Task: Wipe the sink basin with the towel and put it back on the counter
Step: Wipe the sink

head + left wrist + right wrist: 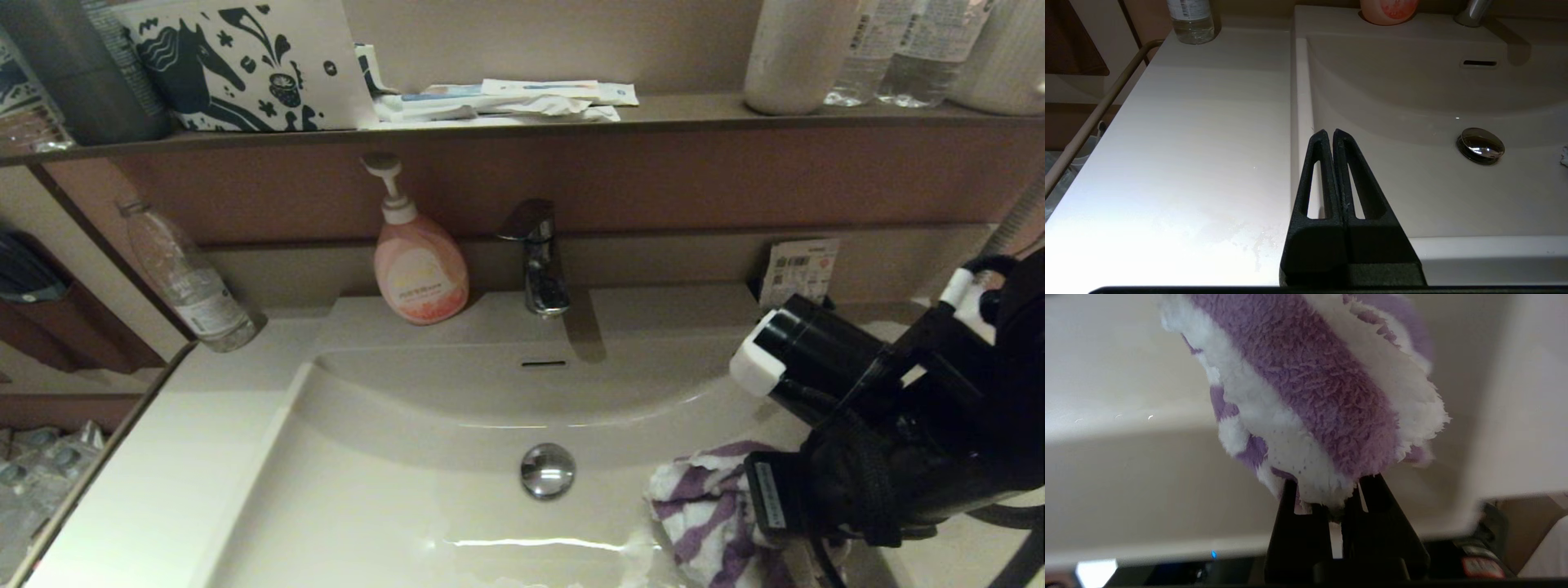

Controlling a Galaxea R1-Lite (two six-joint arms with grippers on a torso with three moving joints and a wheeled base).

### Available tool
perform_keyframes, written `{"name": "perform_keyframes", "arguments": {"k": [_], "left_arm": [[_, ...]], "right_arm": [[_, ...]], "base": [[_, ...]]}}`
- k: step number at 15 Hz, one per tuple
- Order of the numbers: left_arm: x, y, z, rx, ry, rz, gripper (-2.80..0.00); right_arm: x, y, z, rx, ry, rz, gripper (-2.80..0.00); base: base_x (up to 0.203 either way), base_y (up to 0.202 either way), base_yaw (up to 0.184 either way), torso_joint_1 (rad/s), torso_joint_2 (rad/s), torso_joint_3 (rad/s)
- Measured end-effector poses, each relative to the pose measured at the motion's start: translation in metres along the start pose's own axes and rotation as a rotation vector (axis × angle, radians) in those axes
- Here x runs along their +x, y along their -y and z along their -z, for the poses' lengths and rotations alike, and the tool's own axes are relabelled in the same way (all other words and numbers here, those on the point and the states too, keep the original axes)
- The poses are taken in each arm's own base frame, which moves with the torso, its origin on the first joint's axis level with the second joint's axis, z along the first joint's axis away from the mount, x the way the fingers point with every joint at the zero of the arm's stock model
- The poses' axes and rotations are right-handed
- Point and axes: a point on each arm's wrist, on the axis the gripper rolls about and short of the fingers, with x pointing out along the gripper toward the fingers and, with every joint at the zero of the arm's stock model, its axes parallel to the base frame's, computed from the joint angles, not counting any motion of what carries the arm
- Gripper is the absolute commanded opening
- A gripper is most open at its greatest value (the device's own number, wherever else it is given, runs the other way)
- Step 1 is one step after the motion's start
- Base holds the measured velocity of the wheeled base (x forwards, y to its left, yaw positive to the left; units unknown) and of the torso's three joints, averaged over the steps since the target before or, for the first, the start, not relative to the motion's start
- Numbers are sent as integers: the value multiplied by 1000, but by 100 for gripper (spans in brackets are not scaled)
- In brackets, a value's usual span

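The cream-white sink basin has a chrome drain plug and an overflow slot. My right gripper is at the basin's front right, shut on a bunched corner of the purple-and-white striped towel. In the right wrist view the towel bulges out past the right gripper and hides its fingertips. I cannot tell whether the cloth touches the basin floor. My left gripper is shut and empty, parked over the basin's left rim beside the counter.
A pink soap pump bottle and the faucet stand behind the basin. A clear water bottle leans at the counter's back left. The brown shelf above holds paper packets and bottles. A rail runs along the counter's left edge.
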Motion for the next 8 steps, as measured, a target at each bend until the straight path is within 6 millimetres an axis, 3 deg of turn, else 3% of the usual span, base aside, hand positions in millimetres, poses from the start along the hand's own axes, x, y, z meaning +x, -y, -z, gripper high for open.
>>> {"name": "perform_keyframes", "arguments": {"k": [8], "left_arm": [[0,0,0,0,0,0,-280]], "right_arm": [[72,-15,12,-46,41,43,-280]], "base": [[0,0,0,0,0,0]]}}
